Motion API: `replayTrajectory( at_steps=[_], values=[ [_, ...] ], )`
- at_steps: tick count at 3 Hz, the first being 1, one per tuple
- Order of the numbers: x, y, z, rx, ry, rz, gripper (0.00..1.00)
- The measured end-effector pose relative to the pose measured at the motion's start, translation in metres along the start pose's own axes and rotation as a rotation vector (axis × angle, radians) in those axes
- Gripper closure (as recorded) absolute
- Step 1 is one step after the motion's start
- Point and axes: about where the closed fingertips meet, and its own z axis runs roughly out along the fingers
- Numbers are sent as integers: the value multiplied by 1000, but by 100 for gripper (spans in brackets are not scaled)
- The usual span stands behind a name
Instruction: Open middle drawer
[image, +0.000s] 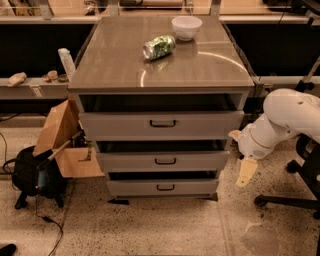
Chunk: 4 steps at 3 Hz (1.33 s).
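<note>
The middle drawer (200, 161) is a light-grey flat front with a small black bar handle (165, 161), between a taller top drawer (210, 124) and a lower bottom drawer (195, 187). A dark gap shows above each front. My gripper (241, 154) hangs at the end of the white arm (290, 117), just right of the cabinet's right edge at middle-drawer height. Its two beige fingers (246, 172) stand apart and hold nothing. It is not touching the handle.
On the cabinet top (115, 65) lie a green can (159, 47) and a white bowl (186, 27). A cardboard box (65, 142) and a black bag (32, 175) stand left of the cabinet. An office chair base (295, 200) is at the right.
</note>
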Motion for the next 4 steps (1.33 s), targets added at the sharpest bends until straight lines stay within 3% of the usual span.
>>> replayTrajectory(
  at_steps=[1, 2, 4],
  values=[
    [-4, 9, 10, 45, 6, 10, 0],
    [-17, 24, 27, -18, -79, -48, 0],
    [-37, 46, 50, -161, -184, -358, 0]
  ],
)
